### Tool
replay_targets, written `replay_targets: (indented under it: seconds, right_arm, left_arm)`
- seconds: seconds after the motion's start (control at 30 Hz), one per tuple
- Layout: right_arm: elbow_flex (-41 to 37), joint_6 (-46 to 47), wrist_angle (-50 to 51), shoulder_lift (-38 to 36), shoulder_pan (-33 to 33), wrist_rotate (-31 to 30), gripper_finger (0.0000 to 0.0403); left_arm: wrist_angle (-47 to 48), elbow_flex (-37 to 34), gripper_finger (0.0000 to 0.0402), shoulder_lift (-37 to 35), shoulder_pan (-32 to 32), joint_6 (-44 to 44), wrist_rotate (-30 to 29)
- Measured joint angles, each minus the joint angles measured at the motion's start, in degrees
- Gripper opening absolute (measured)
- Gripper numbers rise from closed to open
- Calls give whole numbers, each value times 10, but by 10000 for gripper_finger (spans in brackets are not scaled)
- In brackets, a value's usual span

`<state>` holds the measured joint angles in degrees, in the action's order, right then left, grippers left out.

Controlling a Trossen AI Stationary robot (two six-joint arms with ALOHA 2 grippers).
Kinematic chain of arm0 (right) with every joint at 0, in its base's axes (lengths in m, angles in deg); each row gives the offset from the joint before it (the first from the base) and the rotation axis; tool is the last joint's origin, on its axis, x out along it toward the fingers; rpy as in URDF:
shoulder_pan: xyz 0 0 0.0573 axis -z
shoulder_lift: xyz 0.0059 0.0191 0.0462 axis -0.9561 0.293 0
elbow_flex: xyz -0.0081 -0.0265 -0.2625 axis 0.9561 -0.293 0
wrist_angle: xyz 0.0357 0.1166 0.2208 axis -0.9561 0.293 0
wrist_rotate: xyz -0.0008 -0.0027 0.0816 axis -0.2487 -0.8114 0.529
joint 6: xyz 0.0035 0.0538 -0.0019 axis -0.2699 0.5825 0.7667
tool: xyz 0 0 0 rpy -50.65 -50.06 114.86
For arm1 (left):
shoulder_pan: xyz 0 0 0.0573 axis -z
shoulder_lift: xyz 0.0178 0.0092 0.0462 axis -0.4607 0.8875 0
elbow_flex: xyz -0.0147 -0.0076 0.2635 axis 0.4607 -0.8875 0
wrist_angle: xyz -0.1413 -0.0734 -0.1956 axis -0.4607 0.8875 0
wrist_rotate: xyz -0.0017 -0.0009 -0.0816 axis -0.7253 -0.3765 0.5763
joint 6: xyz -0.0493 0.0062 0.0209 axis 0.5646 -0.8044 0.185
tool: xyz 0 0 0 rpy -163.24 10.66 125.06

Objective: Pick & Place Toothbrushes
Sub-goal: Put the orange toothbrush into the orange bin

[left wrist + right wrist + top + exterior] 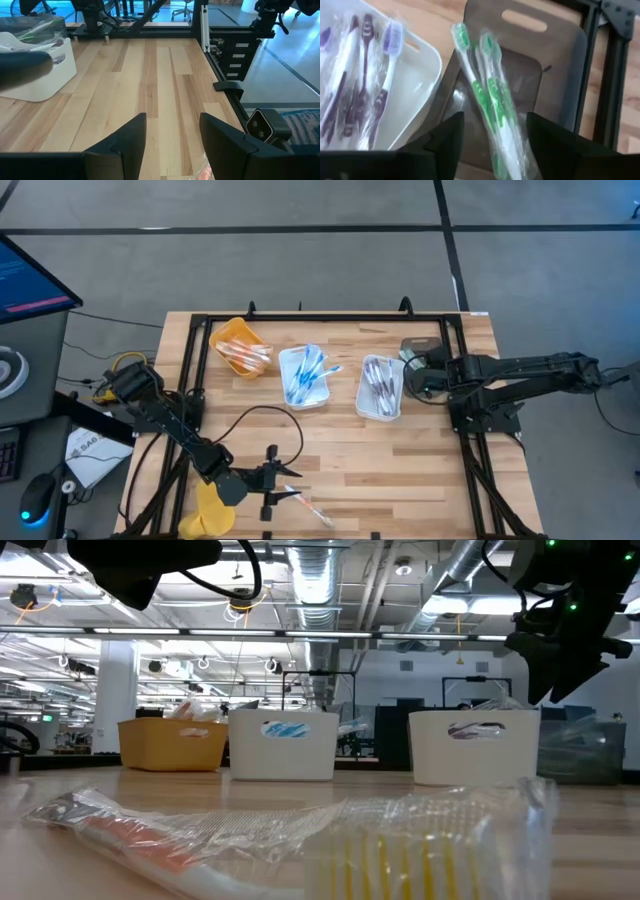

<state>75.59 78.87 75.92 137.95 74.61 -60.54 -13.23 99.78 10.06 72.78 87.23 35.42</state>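
Note:
Two green toothbrushes in clear wrap lie in a dark tray, and my right gripper hangs over them, open, a finger on either side and touching nothing. It sits at the table's right. My left gripper is open near the table's near edge, well above the bare wood. A wrapped orange toothbrush lies flat on the table close beside it. More toothbrushes fill three trays: orange ones, blue ones and purple-grey ones.
The yellow tray and two white trays stand in a row across the table's far half. A yellow thing lies at the near left edge. A black frame borders the table. Bare wood lies in the near right part.

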Motion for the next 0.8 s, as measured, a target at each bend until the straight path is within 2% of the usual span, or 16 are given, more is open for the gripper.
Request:
replay_targets:
  seconds: [0.2, 0.37, 0.5, 0.57, 0.7, 0.8]
  right_arm:
    - [0, -8, 9, 0, 0, 13, 230]
    - [36, -57, 8, 0, -4, 50, 218]
    - [76, -91, -19, 0, -33, 92, 203]
    - [92, -82, -27, 0, -55, 103, 195]
    - [113, -86, -60, 0, -134, 96, 184]
    - [123, -118, -84, 0, -235, 22, 179]
  left_arm:
    - [0, 0, 176, 0, 0, 0, 0]
    - [0, 0, 176, 0, 0, 3, 0]
    - [0, 0, 176, 0, 0, 5, 10]
    - [-15, 0, 176, 0, 3, -7, 32]
    - [-68, 1, 176, 0, 25, -91, 70]
    - [-91, 14, 176, 0, 36, -125, 65]
